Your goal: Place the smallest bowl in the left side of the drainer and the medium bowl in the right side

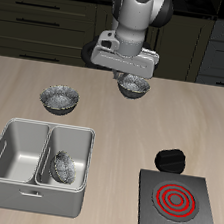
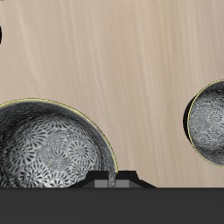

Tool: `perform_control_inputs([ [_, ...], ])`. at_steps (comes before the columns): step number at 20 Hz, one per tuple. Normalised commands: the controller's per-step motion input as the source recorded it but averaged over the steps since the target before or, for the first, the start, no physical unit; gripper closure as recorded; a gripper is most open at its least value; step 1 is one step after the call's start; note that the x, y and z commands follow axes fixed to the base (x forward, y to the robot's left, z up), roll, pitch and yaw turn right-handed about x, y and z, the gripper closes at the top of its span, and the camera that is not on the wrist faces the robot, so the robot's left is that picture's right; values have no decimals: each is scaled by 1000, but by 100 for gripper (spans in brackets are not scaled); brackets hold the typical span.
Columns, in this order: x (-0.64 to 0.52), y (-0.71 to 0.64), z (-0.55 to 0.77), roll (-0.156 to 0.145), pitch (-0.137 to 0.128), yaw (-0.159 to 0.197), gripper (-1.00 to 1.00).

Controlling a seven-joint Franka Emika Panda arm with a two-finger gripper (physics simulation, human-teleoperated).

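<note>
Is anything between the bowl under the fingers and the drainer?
Yes: another grey speckled metallic bowl sits on the table roughly between the medium grey speckled bowl and the light grey metal drainer tub.

We see a big wooden table (image 1: pixel 27 82) with a light tan top and soft wavy lines in the wood. Past the pincer, behind the table, stand dark cabinets (image 1: pixel 45 29) with drawers and thin dark handles. A long dark counter edge (image 1: pixel 213 17) runs across them, higher up than the pincer. The light is soft and even, and no clear shadows lie on the wood.
</note>
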Motion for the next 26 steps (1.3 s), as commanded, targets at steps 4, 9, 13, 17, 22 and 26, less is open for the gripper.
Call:
perform_control_inputs([
  [4,35,-347,244,-38,-10,20,100],
  [9,5,-408,307,-53,-17,13,100],
  [13,-7,-484,349,-36,-5,27,100],
  [17,147,-463,286,-77,12,-6,100],
  [22,94,-330,362,-48,-8,13,100],
  [26,343,-164,189,21,82,14,100],
])
